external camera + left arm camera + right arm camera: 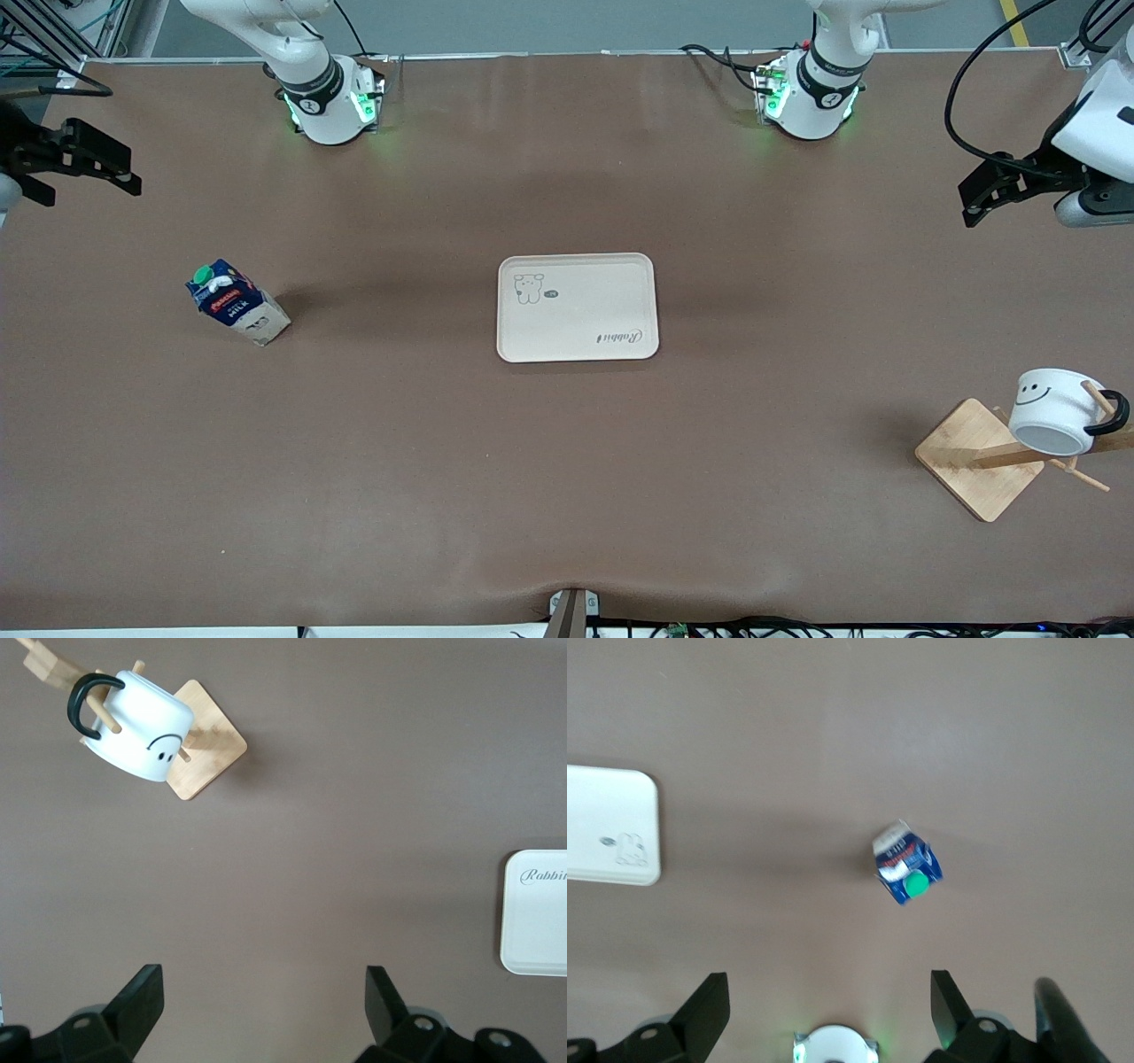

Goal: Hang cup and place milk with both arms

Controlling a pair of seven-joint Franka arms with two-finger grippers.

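Front view gives us the brown table (567,496) with a cream tray (578,307) lying flat at its middle, nothing on it. The milk (236,303) stands upright on the table toward the right arm's end, well apart from the tray, its green cap on top. The cup (1056,411) already hangs tilted on a peg of the wooden rack (979,458) toward the left arm's end, nearer to the front camera than the tray, its black handle looped over the peg.

We hold the left gripper (997,186) in the air over the bare table at the left arm's end, its two fingers (142,1003) spread wide with nothing between them. We hold the right gripper (75,164) over the bare table at the right arm's end, its fingers (707,1008) likewise wide apart and holding nothing; its wrist view looks down on the carton's cap.
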